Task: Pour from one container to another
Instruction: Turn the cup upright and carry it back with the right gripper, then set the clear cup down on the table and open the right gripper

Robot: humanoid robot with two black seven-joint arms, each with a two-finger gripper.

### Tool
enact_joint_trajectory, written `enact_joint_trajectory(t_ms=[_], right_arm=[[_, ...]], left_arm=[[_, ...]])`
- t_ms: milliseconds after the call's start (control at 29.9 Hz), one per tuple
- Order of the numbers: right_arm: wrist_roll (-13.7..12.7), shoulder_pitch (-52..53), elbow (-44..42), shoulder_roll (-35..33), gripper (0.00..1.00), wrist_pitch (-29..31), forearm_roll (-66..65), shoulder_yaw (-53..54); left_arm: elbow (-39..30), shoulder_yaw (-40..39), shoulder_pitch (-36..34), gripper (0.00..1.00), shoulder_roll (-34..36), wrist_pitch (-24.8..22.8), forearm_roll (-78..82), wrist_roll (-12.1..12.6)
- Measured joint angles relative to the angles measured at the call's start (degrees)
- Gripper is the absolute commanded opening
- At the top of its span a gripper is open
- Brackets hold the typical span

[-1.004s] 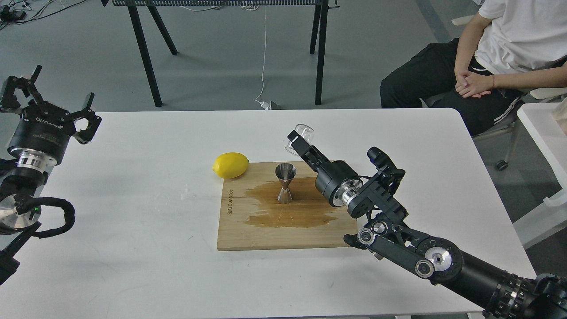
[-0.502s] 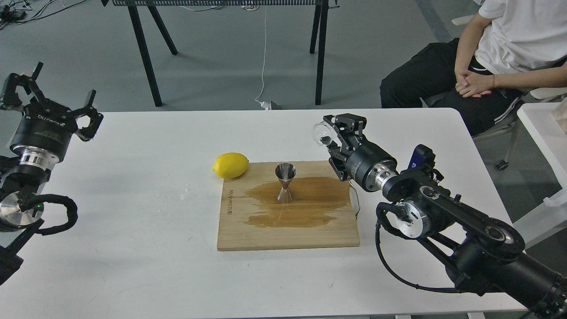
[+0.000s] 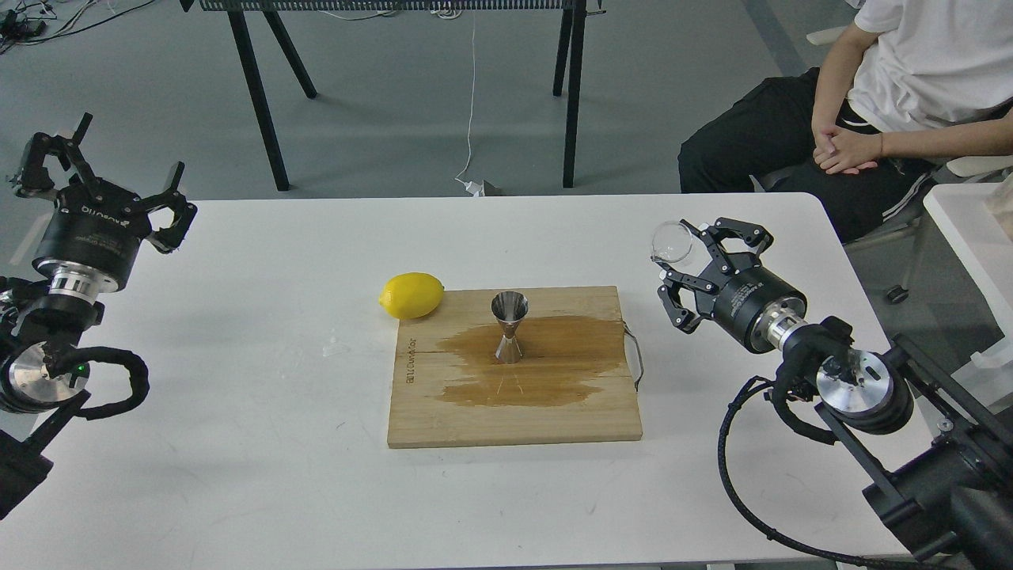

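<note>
The clear cup [image 3: 669,241] is roughly upright, mouth up, above the table's right side. My right gripper [image 3: 681,257] is shut on it, well to the right of the board. The steel jigger [image 3: 510,324] stands upright on the wooden board [image 3: 514,423], in a brown wet patch [image 3: 546,372]. I cannot see whether either vessel holds liquid. At the table's far left edge my left gripper [image 3: 119,170] stands raised and open, holding nothing.
A yellow lemon [image 3: 411,295] lies on the white table [image 3: 237,443] at the board's back left corner. A seated person [image 3: 870,103] is behind the table's right end. A white side table [image 3: 973,237] stands at the far right.
My right arm has swung away to the right, carrying the cup from above the jigger to beyond the board's right edge. The left gripper shifted slightly.
</note>
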Motion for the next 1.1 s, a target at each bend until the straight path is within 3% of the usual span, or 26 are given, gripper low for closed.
enact_joint_trajectory(t_ms=[301,736,1104], right_arm=[[-1.7,-3.0,-17.0,1.1,0.29,10.5,20.4,6.9],[-5.3,-2.8,-30.4,7.6,0.3,23.9,23.7,6.9],[-5.5,-2.5,-35.2,9.4,0.33,26.0,23.6,5.7]], left_arm=[[0.0,-0.1,0.1,1.0,-0.5,0.1,0.0,-0.3],[0.1,-0.1,0.3,1.0,-0.5,0.1,0.0,-0.3],[0.1,0.0,0.5,1.0,-0.5,0.1,0.0,-0.4]])
